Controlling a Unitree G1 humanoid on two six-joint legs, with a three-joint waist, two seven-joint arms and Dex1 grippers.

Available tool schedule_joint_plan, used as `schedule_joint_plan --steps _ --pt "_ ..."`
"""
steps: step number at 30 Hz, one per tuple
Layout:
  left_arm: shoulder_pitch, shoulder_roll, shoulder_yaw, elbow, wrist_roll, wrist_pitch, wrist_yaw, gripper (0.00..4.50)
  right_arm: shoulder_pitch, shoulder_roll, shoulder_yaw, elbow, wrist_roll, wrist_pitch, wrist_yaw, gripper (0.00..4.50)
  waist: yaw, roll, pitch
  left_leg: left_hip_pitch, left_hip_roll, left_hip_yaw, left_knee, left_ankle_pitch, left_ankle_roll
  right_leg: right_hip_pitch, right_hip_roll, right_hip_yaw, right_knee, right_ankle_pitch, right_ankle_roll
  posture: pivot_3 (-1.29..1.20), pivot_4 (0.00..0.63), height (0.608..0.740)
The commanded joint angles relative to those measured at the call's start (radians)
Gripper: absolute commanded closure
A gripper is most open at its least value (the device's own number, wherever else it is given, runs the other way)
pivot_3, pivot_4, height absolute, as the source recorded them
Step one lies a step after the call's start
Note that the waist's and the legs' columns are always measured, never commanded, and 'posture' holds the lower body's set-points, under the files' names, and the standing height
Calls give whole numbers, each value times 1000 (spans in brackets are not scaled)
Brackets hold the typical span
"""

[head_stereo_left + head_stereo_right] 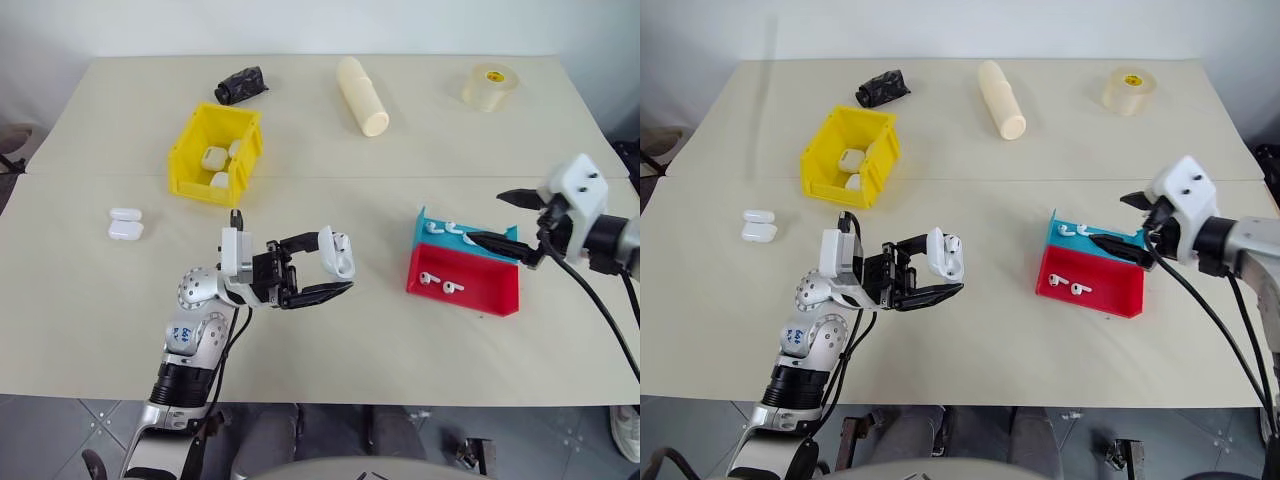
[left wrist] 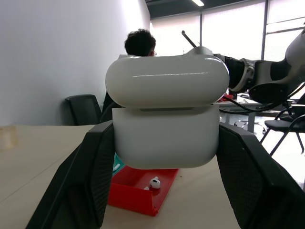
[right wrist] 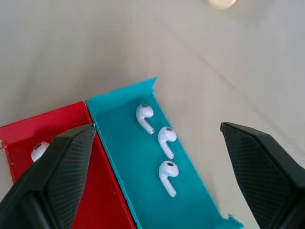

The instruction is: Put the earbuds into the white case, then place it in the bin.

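Holding the white case [image 1: 338,252] clear of the surface [image 1: 330,340], the left pincer [image 1: 322,268] is clamped shut on its body, lid hinged open. That grip looks secure; keeping the opening turned toward the right arm would, I judge, ease loading. Farther out, the right pincer [image 3: 157,157] hangs spread wide and empty above the blue tray [image 3: 143,157], where three earbuds [image 3: 165,140] lie in a row; more rest in the red tray [image 1: 470,283] beside it. Centring on one stem before closing should avoid nudging its neighbours. Beyond, the yellow bin [image 1: 190,160] holds other cases.
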Motion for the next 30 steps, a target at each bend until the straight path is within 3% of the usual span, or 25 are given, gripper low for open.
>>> schedule_joint_plan --steps 1,12,25,28,30 --pt "-11 -16 -13 -24 -4 -19 0 1711 -152 -19 153 127 -127 6 82 147 -3 0 0 0 0 1 0 0 0 -1 0 0 0 0 0 0 150 740" --pt "3 -26 -13 -40 0 -32 25 1711 -418 59 373 540 -395 -275 253 147 -5 0 0 -1 1 2 -1 0 0 -3 1 0 0 0 0 0 150 740" --pt "4 -32 -17 -42 3 -45 45 1711 -486 152 392 703 -516 -387 336 147 -7 0 0 -1 1 1 -1 0 0 -3 1 0 0 0 0 0 150 740" --pt "5 -31 -17 -43 4 -46 45 1711 -487 158 395 712 -530 -382 348 718 -7 0 0 -1 1 1 0 0 0 -3 1 0 0 0 0 0 150 740" --pt "6 -31 -17 -44 3 -47 45 1711 -481 159 396 710 -535 -385 359 1389 -7 0 0 -1 1 1 0 0 0 -3 1 0 0 0 0 0 150 740"
